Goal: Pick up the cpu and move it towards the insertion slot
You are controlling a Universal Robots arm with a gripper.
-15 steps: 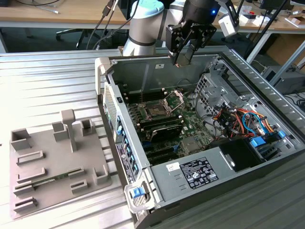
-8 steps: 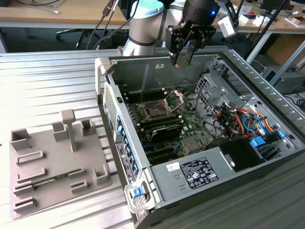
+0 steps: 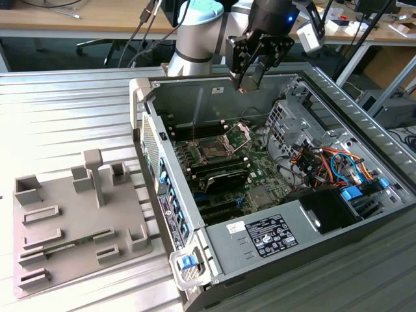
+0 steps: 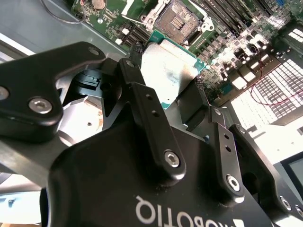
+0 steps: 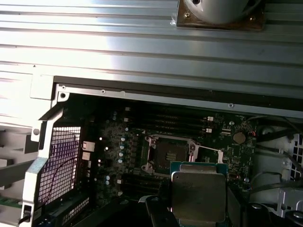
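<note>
My gripper (image 3: 249, 82) hangs above the open computer case, shut on the cpu (image 3: 254, 71). In the second wrist view the cpu (image 4: 166, 70) shows its pale silver top and green edge, clamped between the black fingers (image 4: 136, 59). The insertion slot (image 3: 212, 151) is a dark square socket on the green motherboard, with its hinged metal plate (image 3: 238, 135) raised open. In both wrist views the insertion slot (image 4: 180, 19) (image 5: 169, 153) lies just beyond the cpu (image 5: 198, 196), lower down and apart from it. The socket looks unoccupied.
A grey tray (image 3: 68, 214) with upright holders lies at the exterior view's left and holds a thin green memory stick (image 3: 62, 247). Case walls (image 3: 153, 136) ring the board. A drive cage (image 3: 286, 117), bundled cables (image 3: 325, 162) and a power supply (image 3: 270, 234) crowd the exterior view's right.
</note>
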